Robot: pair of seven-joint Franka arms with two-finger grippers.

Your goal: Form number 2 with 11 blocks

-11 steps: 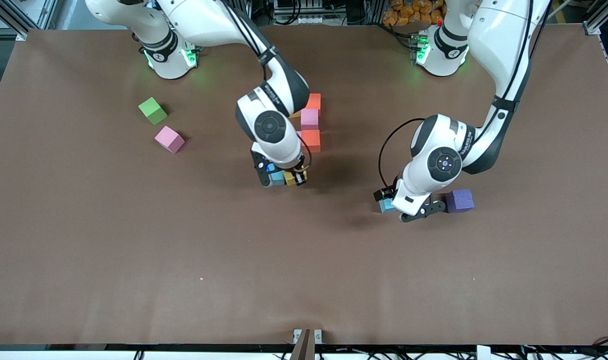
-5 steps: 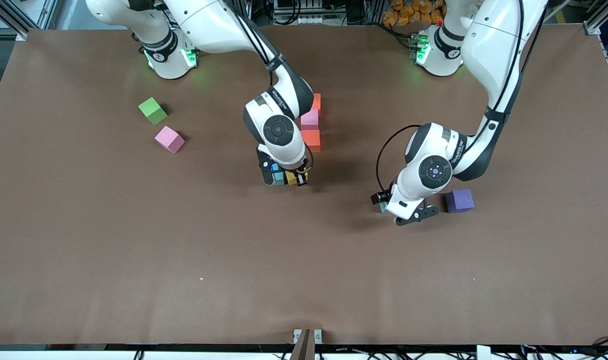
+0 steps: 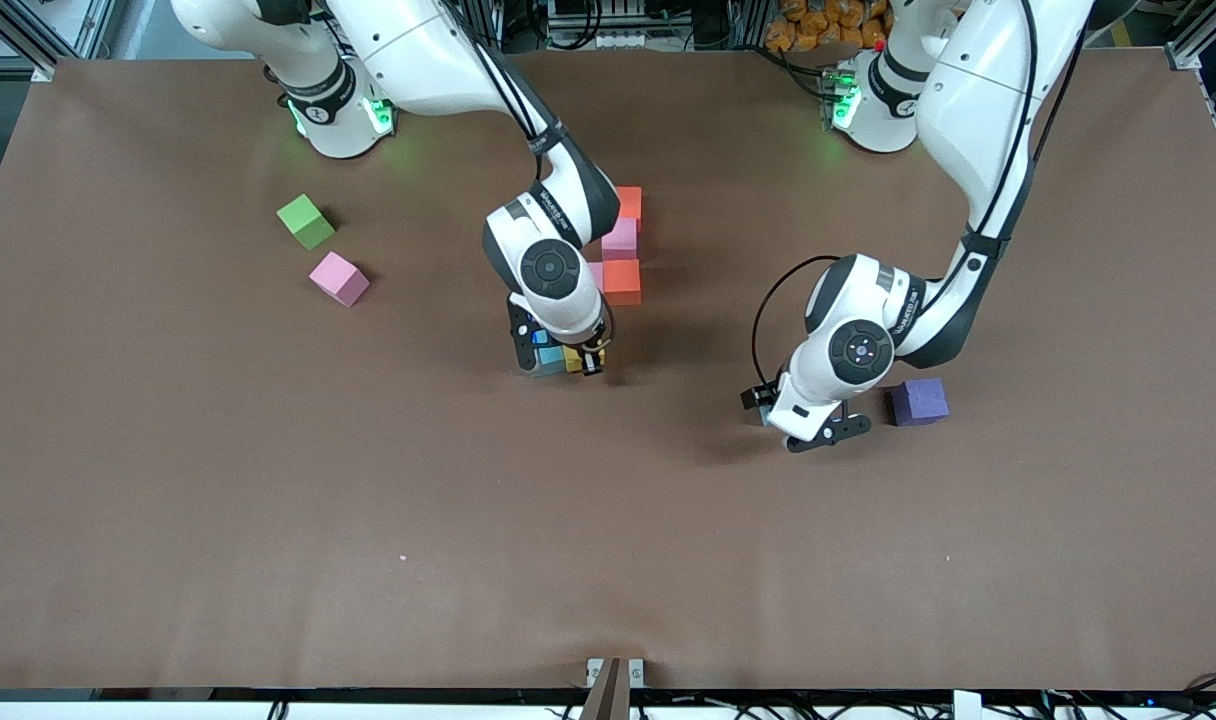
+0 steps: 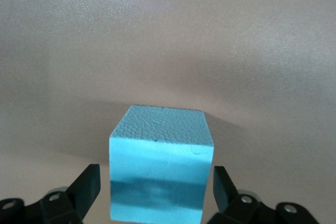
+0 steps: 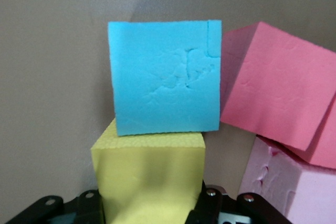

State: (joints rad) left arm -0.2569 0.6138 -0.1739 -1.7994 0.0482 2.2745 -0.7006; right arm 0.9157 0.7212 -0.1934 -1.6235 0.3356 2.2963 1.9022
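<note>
Yellow block [image 5: 149, 179] clamped in right gripper [image 5: 149, 203] beside one blue block [image 5: 164, 77]. Left gripper [image 4: 156, 195] straddles second blue block [image 4: 160, 174], fingers not yet touching.

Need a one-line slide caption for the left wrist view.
Left hand straddles a light blue cube on the brown table.

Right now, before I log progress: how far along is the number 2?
Done: a small cluster of foam cubes: orange cubes, pink cube, light blue cube. In hand: right gripper holds a yellow foam cube beside it; open left gripper straddles a second light blue cube. Left: loose pink cube, purple cube.
</note>
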